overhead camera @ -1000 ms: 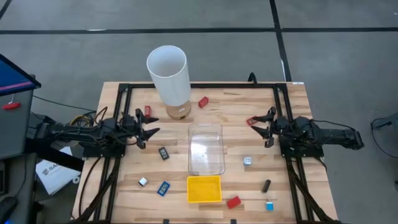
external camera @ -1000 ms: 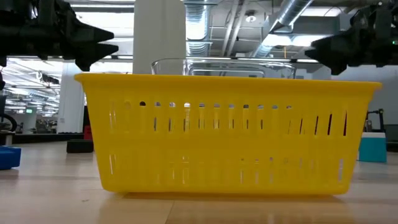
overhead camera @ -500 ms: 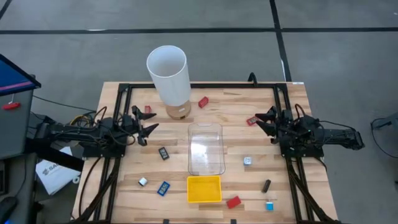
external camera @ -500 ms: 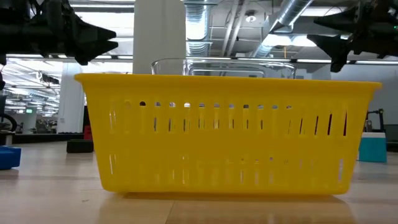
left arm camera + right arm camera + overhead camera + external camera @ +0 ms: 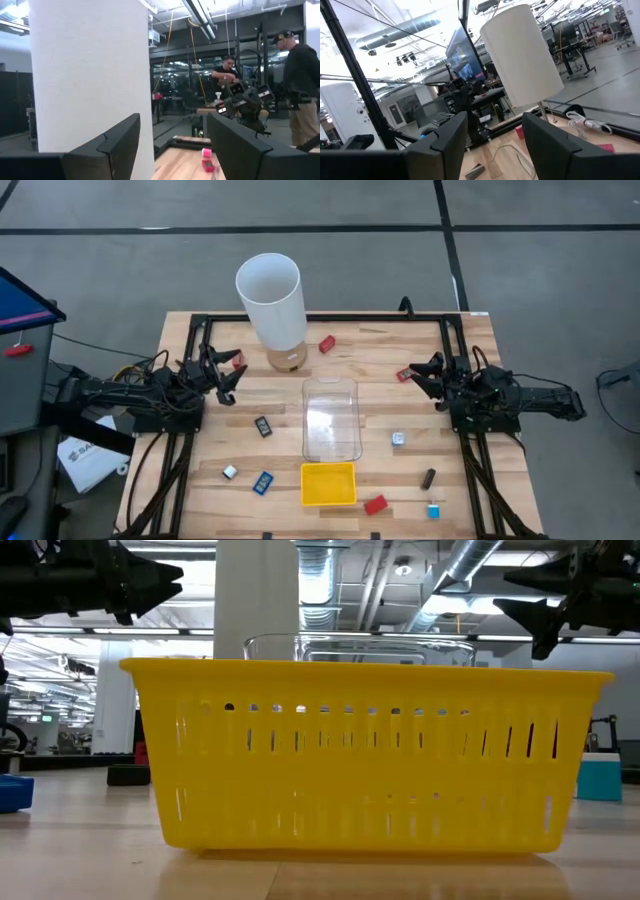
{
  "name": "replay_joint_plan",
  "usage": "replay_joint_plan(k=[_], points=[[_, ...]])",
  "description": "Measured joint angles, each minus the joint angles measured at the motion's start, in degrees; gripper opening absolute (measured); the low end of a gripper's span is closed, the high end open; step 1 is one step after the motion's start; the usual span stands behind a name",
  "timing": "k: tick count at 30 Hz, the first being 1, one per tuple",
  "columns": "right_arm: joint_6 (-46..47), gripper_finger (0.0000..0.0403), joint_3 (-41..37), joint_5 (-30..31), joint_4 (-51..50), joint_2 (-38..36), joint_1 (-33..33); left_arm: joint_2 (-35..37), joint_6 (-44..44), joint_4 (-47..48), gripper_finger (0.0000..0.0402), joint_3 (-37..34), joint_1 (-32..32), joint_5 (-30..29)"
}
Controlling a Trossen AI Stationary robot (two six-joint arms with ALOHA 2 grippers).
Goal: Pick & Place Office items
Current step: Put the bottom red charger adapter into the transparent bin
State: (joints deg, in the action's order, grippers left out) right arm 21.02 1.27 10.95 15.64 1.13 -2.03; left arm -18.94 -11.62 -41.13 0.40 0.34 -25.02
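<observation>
Left pincer nearer red piece; visible low.

**Bright Light From Above**

The table is lit evenly from above, and the shadows on it are small and soft. In the low view, ceiling lamps glow very bright behind the yellow basket. The near wood looks blurry there. In the left wrist view the white cylinder looks smooth and pale.
</observation>
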Motion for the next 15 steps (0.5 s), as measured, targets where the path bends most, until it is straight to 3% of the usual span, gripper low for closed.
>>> replay_joint_plan(k=[8,15], points=[[-0.5,0.0183,0.0,4.3,0.1,0.0,0.0,0.0,0.0,-0.1,0.0227,0.0,0.0,-3.9],[-2.5,0.018,0.1,7.3,0.4,0.0,-0.1,0.0,-0.1,-0.5,0.0227,0.0,0.0,-12.1]])
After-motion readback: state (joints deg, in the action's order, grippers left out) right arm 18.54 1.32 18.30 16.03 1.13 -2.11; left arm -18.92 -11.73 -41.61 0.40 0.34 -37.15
